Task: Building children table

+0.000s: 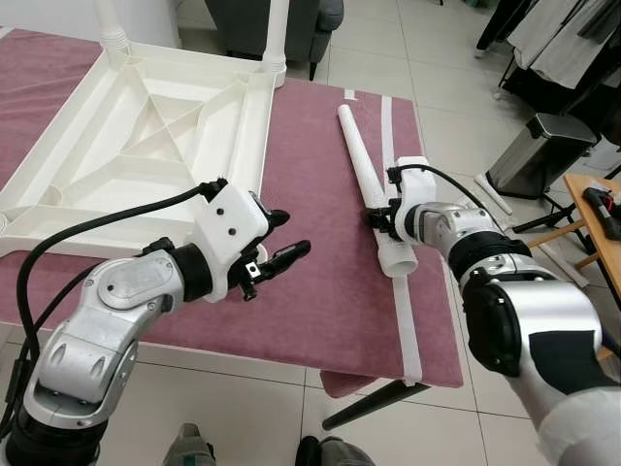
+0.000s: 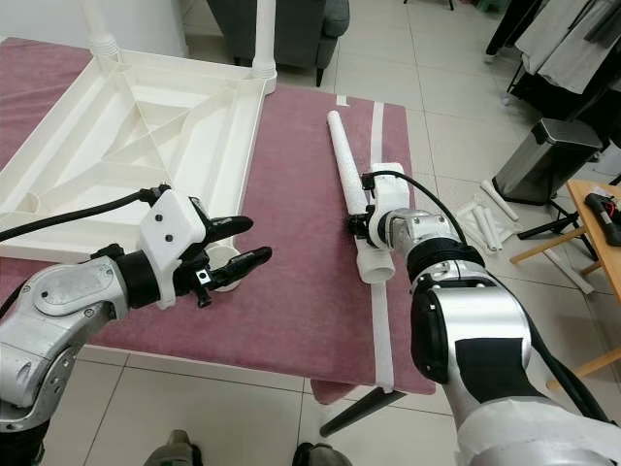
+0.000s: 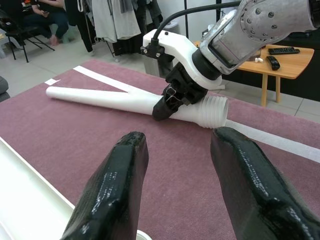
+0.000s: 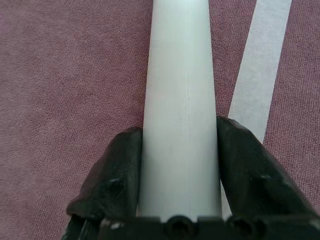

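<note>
An upturned white plastic table top (image 1: 254,136) lies on a maroon cloth (image 1: 320,291), with two white legs (image 1: 277,34) standing in its far corners. A loose white leg (image 1: 361,165) lies on the cloth to its right, threaded end (image 3: 212,111) toward me. My right gripper (image 1: 380,218) is shut on that leg close to the threaded end; in the right wrist view the fingers (image 4: 120,170) press both sides of the leg (image 4: 182,100). My left gripper (image 1: 294,233) hovers open over the cloth beside the table top's near right corner, holding nothing.
A white strip (image 1: 403,291) runs along the cloth's right side, whose front edge is close. A grey bin (image 1: 539,150), a wooden side table (image 1: 594,209) and loose white parts (image 2: 480,218) lie to the right. A dark chair (image 1: 291,24) stands behind.
</note>
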